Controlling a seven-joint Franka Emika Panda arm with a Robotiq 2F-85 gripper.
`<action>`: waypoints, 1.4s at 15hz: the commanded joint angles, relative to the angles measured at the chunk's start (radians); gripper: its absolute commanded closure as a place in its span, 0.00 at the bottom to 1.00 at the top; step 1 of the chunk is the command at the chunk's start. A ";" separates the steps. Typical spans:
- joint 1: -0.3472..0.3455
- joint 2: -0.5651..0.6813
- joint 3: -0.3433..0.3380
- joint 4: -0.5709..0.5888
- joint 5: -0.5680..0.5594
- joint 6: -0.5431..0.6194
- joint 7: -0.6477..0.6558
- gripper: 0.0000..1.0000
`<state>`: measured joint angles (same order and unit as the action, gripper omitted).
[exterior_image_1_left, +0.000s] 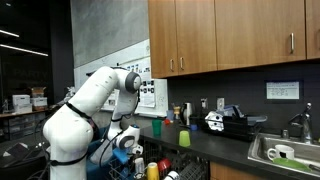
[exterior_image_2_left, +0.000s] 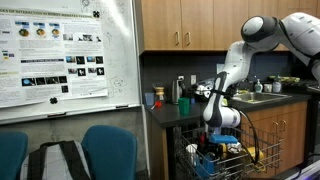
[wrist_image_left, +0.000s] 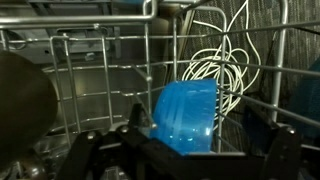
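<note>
My gripper (wrist_image_left: 190, 135) hangs inside the wire rack (wrist_image_left: 100, 70), jaws spread wide so they flank the blue cup (wrist_image_left: 185, 105). I judge the rack's wires prop it there.

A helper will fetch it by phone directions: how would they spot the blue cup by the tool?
Below the wooden cabinets, a wire rack is pulled out in front of the dark counter. Inside it, between the fingers of the open tool, sits the blue cup. It is bright blue, beside white wire loops.
</note>
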<state>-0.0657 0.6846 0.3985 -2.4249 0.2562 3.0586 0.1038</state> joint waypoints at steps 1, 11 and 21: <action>0.029 -0.008 0.003 0.011 -0.005 0.004 0.012 0.00; 0.080 -0.028 -0.055 0.016 -0.026 -0.020 0.011 0.00; 0.105 -0.024 -0.082 0.034 -0.071 -0.019 -0.014 0.02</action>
<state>0.0103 0.6720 0.3302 -2.4108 0.2023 3.0551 0.0871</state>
